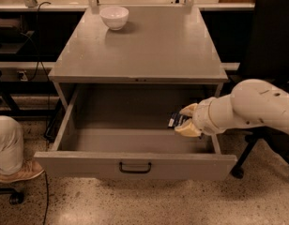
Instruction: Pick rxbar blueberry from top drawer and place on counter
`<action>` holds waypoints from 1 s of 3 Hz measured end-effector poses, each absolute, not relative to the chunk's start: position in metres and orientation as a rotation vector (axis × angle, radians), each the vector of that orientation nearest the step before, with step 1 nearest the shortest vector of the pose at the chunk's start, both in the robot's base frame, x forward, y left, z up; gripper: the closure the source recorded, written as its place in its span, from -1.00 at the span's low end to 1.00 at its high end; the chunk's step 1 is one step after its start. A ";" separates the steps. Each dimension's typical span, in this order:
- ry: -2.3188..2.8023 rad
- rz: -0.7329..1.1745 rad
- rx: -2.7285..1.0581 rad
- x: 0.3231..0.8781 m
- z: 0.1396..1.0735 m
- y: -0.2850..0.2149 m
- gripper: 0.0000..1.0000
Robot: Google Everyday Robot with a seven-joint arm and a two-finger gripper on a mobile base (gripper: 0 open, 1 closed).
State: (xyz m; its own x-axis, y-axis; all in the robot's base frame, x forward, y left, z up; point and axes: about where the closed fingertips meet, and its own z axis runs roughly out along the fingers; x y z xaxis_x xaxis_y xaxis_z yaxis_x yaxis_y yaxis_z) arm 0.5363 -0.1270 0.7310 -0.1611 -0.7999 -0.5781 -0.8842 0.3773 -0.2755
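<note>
The grey top drawer stands pulled open, with a dark curved handle on its front panel. My gripper, on a white arm reaching in from the right, is inside the drawer's right side, a little above its floor. It is shut on the rxbar blueberry, a small dark navy wrapper whose left end sticks out between the tan fingers. The grey counter lies above the drawer.
A white bowl stands at the counter's back left. A black office chair is at the right, behind my arm. A person's leg and shoe are at the left on the speckled floor. A pale bench runs behind.
</note>
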 end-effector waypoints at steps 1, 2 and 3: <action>1.956 0.151 -1.396 0.535 0.773 -0.155 1.00; 1.916 0.050 -1.365 0.534 0.840 -0.191 1.00; 1.842 -0.044 -1.385 0.539 0.890 -0.210 1.00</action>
